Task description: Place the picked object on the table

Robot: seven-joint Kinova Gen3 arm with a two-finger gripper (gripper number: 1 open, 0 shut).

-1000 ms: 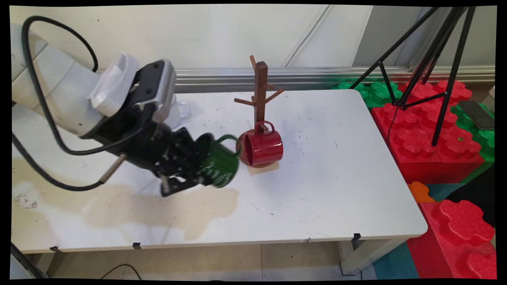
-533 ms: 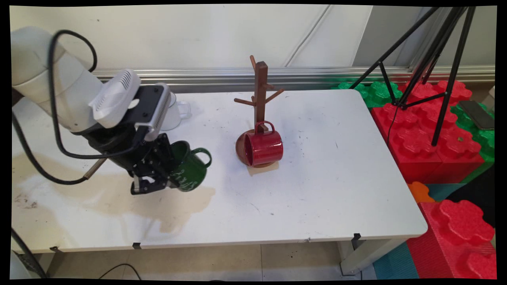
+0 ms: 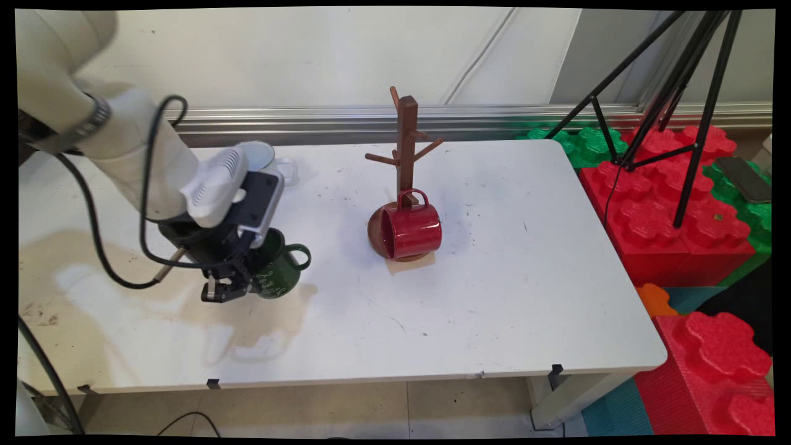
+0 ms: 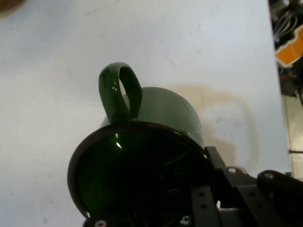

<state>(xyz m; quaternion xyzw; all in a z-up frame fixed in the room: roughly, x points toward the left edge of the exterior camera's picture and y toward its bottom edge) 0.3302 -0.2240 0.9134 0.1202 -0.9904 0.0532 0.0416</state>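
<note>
Pinching the green mug [image 3: 279,272] by its rim with the black gripper [image 3: 244,281]: one finger down inside the mouth, the other outside against the wall, the claw pressed together on that one thin edge. Hangs low over the left half of the white table [image 3: 494,278], near its middle from near to far, tilted, with the handle [image 3: 303,254] pointing right; cannot tell whether the base touches the tabletop or only comes close. From the hand view, shows the dark mouth of the mug [image 4: 165,109] turned toward the camera, handle [image 4: 120,92] on the side away from the gripper [image 4: 194,182], bare table beyond.

As a judgement: calls for a firm, unchanging pinch and a slow, smooth wrist, since a hold on one wall alone lets a smooth mug swing or slip about the fingers; better kept level and clear of the neighbours.

Just near of the mug, a wide brownish shadow [image 3: 259,321] on the tabletop. Just far of the wrist, a white mug [image 3: 264,154], upright, partly hidden. Well apart to the right, a brown wooden mug tree [image 3: 406,154], with a red mug [image 3: 413,230] hanging by its handle in front of the round base, handle up against the trunk. Past the table's right edge, red and green foam blocks [image 3: 680,228] and a black tripod [image 3: 670,93]
</note>
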